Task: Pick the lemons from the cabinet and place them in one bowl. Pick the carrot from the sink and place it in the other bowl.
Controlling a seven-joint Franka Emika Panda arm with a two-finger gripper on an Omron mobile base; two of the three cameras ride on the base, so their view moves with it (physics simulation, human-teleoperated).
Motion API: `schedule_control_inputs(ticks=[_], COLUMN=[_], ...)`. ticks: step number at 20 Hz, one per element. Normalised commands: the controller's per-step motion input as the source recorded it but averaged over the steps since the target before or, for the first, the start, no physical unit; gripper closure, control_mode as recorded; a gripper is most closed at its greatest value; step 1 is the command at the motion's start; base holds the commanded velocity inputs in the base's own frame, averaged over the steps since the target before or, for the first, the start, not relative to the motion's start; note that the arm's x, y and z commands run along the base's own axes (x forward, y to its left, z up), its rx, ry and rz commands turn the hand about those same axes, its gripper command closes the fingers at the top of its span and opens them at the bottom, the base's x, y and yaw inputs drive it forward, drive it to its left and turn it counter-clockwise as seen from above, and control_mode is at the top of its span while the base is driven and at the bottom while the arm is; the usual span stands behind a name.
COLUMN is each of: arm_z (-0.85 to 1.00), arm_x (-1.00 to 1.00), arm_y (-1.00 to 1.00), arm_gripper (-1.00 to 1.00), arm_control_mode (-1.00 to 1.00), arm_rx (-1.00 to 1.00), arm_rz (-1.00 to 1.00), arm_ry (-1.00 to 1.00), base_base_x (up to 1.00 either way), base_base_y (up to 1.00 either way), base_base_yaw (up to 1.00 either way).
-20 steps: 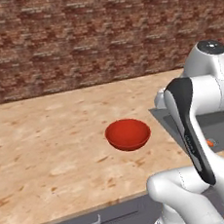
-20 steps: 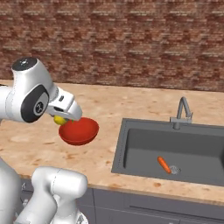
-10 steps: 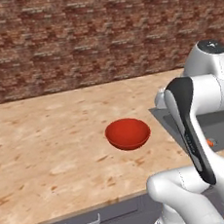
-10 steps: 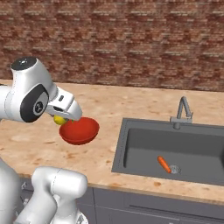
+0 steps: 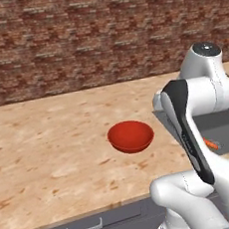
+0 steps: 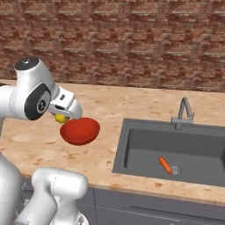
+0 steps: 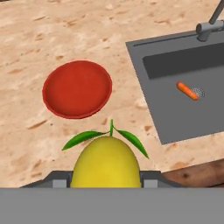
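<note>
We carry a lemon (image 7: 106,162) pinched in our gripper's (image 6: 61,117) narrowed jaws above the counter, near the empty red bowl (image 7: 77,89) meant to receive it, the carrot (image 7: 187,91) waiting in the sink (image 7: 175,109).

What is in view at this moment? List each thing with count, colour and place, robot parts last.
lemon: one, yellow with green leaves, held in the tool above the counter
red bowl: one, glossy red, empty, on the counter left of the sink
carrot: one, orange, on the sink floor beside the drain
sink: one, dark grey, set in the counter
faucet: one, grey, behind the sink
counter: one, tan speckled
brick wall: one, red-brown, behind the counter
tool: one, shut on the lemon
</note>
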Motion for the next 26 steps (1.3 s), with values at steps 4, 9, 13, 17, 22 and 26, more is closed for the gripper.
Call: schedule_control_inputs(ticks=[4, 9, 13, 17, 22, 26], arm_z=[-0.18, -0.05, -0.08, -0.24, -0.36, -0.36], arm_x=[0.72, 0.44, 0.00, 0.16, 0.55, 0.51], arm_y=[0.02, -0.12, -0.05, 0.19, 0.28, 0.03], arm_gripper=[1.00, 1.00, 1.00, 1.00, 1.00, 1.00], arm_control_mode=[-1.00, -1.00, -1.00, -1.00, -1.00, -1.00], arm_rx=[0.00, 0.04, 0.05, 0.03, 0.00, 0.02], arm_rz=[-0.01, 0.02, 0.02, 0.00, 0.00, 0.00], arm_ry=[0.00, 0.02, 0.08, 0.02, 0.00, 0.00], base_base_x=[0.00, 0.00, 0.00, 0.00, 0.00, 0.00], base_base_y=[0.00, 0.00, 0.00, 0.00, 0.00, 0.00], base_base_yaw=[0.00, 0.00, 0.00, 0.00, 0.00, 0.00])
